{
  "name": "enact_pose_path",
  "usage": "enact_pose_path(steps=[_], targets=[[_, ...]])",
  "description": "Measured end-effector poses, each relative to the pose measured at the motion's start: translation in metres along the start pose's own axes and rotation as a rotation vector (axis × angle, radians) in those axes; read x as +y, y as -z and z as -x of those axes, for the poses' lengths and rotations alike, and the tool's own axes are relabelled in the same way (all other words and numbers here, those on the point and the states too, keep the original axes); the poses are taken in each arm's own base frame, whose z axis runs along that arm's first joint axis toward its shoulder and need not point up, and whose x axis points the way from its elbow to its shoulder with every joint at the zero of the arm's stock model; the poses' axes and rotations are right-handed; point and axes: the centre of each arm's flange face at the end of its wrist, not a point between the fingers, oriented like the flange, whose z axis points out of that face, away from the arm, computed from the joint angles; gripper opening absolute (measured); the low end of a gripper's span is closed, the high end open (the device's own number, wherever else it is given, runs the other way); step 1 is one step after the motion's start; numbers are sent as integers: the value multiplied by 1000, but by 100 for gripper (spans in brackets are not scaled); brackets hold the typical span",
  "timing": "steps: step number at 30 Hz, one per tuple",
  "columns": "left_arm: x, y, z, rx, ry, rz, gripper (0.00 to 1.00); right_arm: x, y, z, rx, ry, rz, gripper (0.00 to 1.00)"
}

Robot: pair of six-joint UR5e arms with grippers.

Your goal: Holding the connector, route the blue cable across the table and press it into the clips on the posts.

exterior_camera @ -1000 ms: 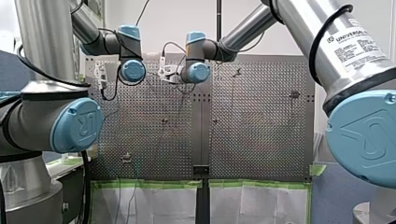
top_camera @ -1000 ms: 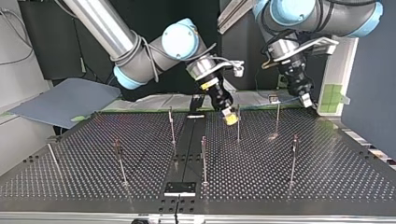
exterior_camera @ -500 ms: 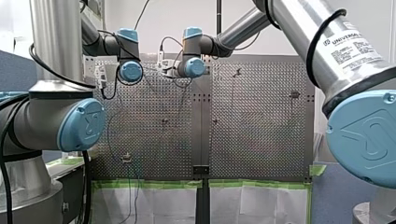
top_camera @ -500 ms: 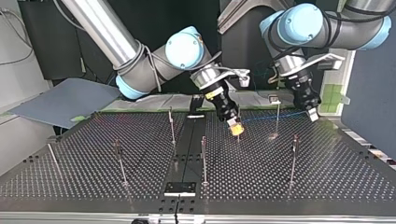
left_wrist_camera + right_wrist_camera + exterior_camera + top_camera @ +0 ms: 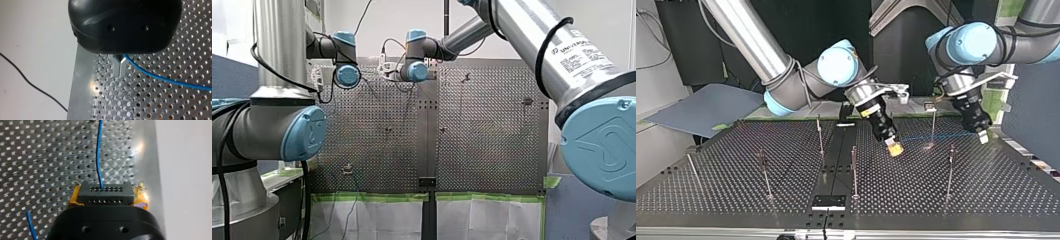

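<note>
In the top view my right gripper (image 5: 894, 148), with yellow pads, hangs low over the perforated table (image 5: 986, 200) near its middle. In the right wrist view those pads (image 5: 74, 197) are shut on the black connector (image 5: 104, 193), and the blue cable (image 5: 98, 157) leaves the connector's face. The cable (image 5: 936, 135) runs taut to my left gripper (image 5: 982, 136) at the top view's right. In the left wrist view its metal fingers (image 5: 120, 68) are shut on the blue cable (image 5: 162, 78). The cable passes beside a clip post (image 5: 933, 125).
Several thin posts stand on the table, among them one (image 5: 854, 167) at the centre, one (image 5: 950, 170) at the right and one (image 5: 763, 172) at the left. A grey-blue sheet (image 5: 706, 107) lies beyond the table's far left. A black plate (image 5: 828, 202) sits at the near edge.
In the top view both grippers have come down and to the right, nearer the camera. The blue cable now shows stretched between them.
</note>
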Motion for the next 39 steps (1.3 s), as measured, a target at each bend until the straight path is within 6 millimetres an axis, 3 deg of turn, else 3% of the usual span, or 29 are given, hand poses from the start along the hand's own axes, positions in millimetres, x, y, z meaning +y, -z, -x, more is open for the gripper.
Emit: enact_pose_path(steps=[7,16,39], targets=[[13,-21,-1,-21,-7,-4,0,1,-12,-14,32,1,-3,0],[9,-36,-2,-29,-5,-66,0,3,-27,-20,58,3,-3,0],[0,-36,-15,5,9,-142,0,4,-33,5,16,0,0,0]])
